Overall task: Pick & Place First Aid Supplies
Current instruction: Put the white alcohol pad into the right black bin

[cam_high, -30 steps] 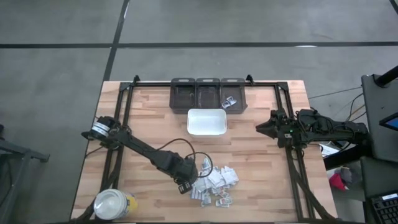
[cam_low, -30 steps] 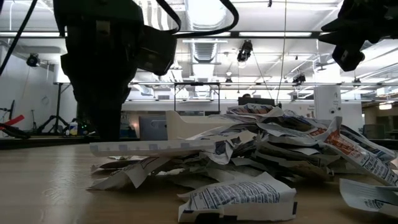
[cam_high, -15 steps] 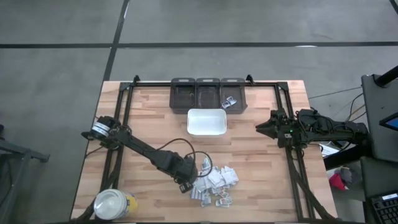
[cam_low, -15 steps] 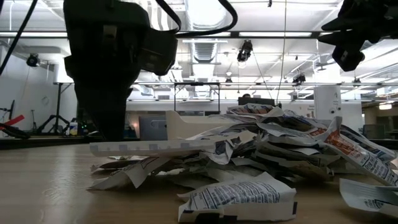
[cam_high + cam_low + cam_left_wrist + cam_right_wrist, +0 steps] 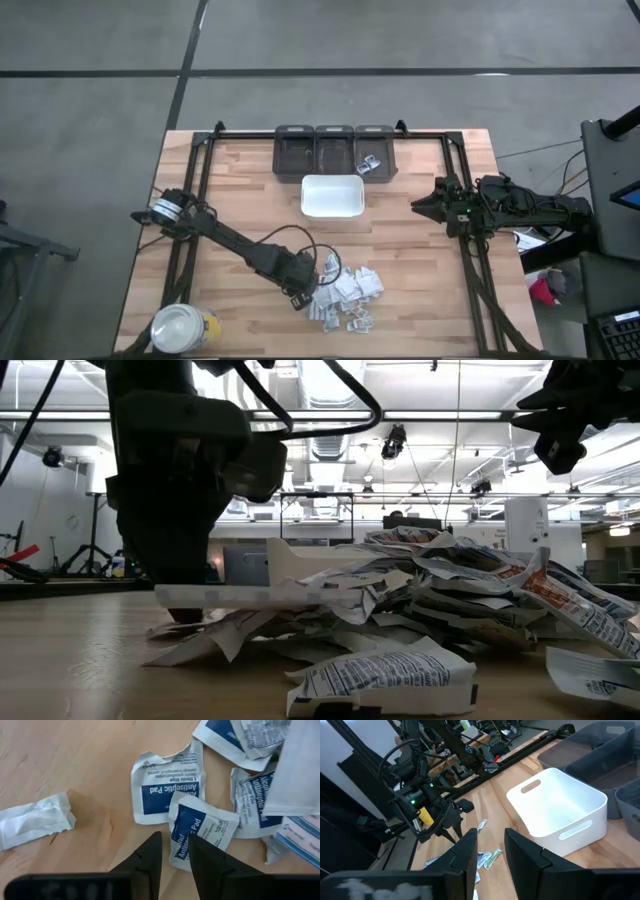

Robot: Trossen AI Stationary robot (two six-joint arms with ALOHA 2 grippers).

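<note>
The first aid supplies (image 5: 345,295) lie heaped near the table's front edge; the low view shows the pile (image 5: 430,605) side-on. My left gripper (image 5: 300,300) points steeply down at the heap's left edge, low over the wood (image 5: 185,610). It is open (image 5: 175,842), and the edge of a blue-and-white antiseptic pad packet (image 5: 205,827) lies in the narrow gap between the fingertips. A second such packet (image 5: 167,790) lies just beyond. My right gripper (image 5: 418,205) waits open (image 5: 490,840) at the table's right side, high above it, with nothing between its fingers. My left gripper comes from above, one fingertip (image 5: 152,847) over bare wood and the other (image 5: 197,850) over the packet's edge (image 5: 176,837). I cannot tell whether either finger touches the packet, which lies flat on the table.
A white tray (image 5: 332,178) stands in the table's middle, far of the heap. Three dark bins (image 5: 335,150) line the far edge, the right one holding a few packets (image 5: 368,164). A yellow jar (image 5: 183,328) stands at the front left. One white wrapper (image 5: 35,820) lies apart.
My left gripper has sunk toward the table at the heap's left edge, its finger gap unchanged.
</note>
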